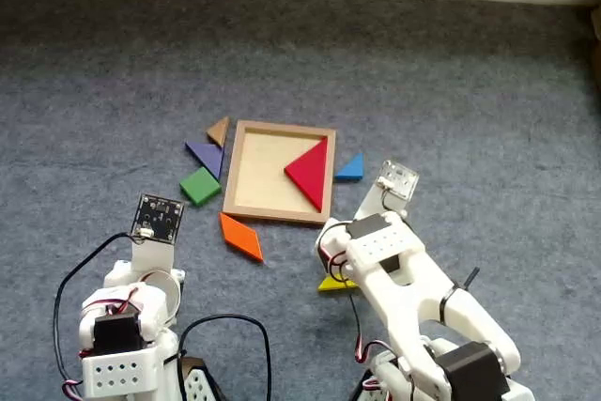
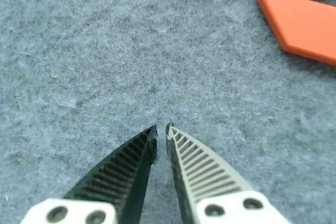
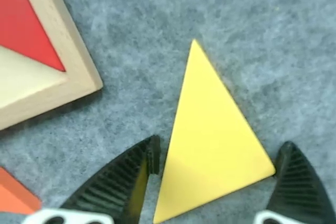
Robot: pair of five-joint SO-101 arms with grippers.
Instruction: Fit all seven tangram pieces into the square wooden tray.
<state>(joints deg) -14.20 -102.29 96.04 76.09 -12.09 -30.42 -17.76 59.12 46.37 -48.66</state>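
Yellow triangle (image 3: 210,140) (within right claw (image 3: 219,155))

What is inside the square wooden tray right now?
One large red triangle lies inside the square wooden tray, against its right wall; the rest of the floor is bare. The floor beneath the triangle is covered.

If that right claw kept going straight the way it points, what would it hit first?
Probably the yellow triangle, lying flat between the fingertips of the open right gripper; depth is unclear, so it might reach the carpet first.
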